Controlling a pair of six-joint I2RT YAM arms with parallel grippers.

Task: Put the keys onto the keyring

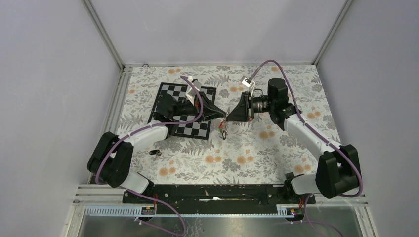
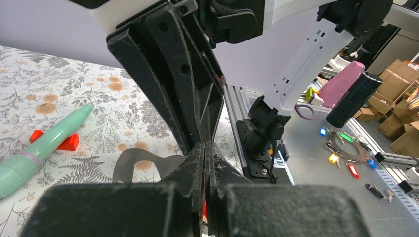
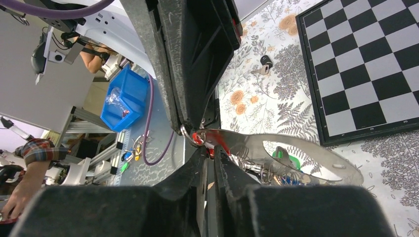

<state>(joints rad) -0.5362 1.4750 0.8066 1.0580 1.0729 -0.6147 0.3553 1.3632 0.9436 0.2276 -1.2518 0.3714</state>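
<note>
Grippers meet tip to tip.
Both arms reach inward, level: left gripper (image 1: 224, 114) pinches the keyring (image 3: 184, 132), right gripper (image 3: 210, 154) is at the same ring.

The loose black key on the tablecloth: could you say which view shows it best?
Right wrist view: the black key lies near the chessboard, tag and blade distinct. Top view shows only a dark speck; left wrist view misses it.
</note>
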